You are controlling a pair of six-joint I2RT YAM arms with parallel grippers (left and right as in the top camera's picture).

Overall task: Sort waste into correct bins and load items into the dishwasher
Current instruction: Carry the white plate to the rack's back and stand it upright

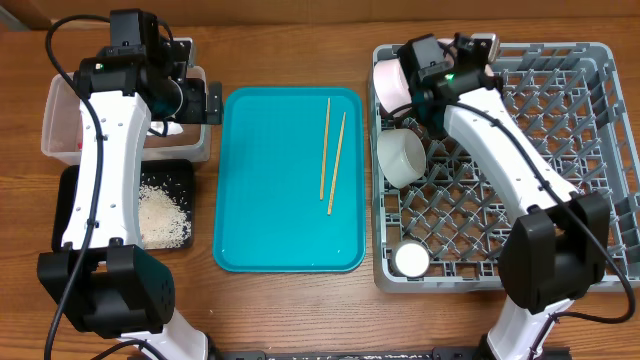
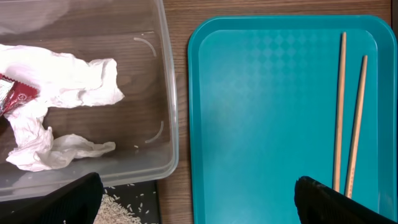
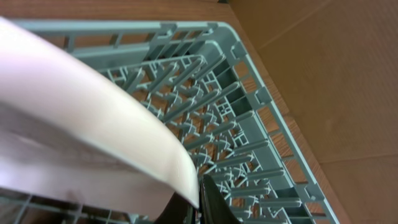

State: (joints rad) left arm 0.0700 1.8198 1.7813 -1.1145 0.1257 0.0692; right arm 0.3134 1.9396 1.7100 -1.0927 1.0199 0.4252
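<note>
Right of the left claw (image 1: 207, 100), across the teal tray (image 1: 260, 220), lie both chopsticks (image 1: 331, 150), long axes running away from the robot, near parallel. Left claw hangs wide and empty at the clear tub (image 2: 168, 124) edge. Right claw (image 3: 200, 202) grips the pale bowl (image 3: 93, 124) at the dish rack (image 1: 560, 150) corner; seating between pegs unclear. Left claw sits slightly nearer the chopsticks and right is occupied, so left likely takes them.

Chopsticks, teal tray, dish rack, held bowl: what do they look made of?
Chopsticks: likely wood or bamboo, pale tan, matte. Teal tray: probably moulded plastic, smooth sheen, faint diamond texture in the left wrist view. Dish rack: grey moulded plastic, matte, thin lattice ribs and pegs. Bowl in the right pincer: smooth off-white, ceramic or melamine, cannot tell which.
</note>
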